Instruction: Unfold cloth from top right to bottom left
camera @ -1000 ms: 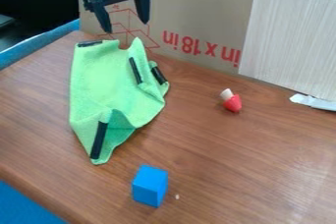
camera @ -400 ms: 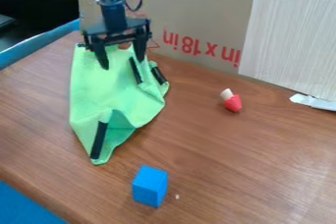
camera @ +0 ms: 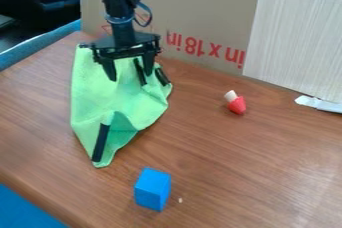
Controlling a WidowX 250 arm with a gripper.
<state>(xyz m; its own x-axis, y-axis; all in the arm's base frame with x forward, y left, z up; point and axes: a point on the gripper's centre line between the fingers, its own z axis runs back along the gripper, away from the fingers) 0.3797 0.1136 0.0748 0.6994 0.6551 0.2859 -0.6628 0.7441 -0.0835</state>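
Observation:
The black gripper point(camera: 130, 77) hangs over the upper part of the green cloth, its two fingers apart with no cloth held between them. One finger is close to the black strips near the cloth's upper right edge; whether it touches the cloth I cannot tell. The green cloth point(camera: 107, 97) lies on the left half of the table, creased, with folded parts at the upper right and toward its narrow lower end. A long black strip runs along that lower fold.
On the brown table point(camera: 240, 167) a blue block point(camera: 153, 189) stands below the cloth, and a small red and white toy point(camera: 236, 103) lies to the right. A cardboard panel point(camera: 200, 2) with a pale board point(camera: 294, 42) closes off the back.
The gripper has come down from in front of the cardboard to over the cloth's upper part, then slightly right and lower. The cloth looks the same.

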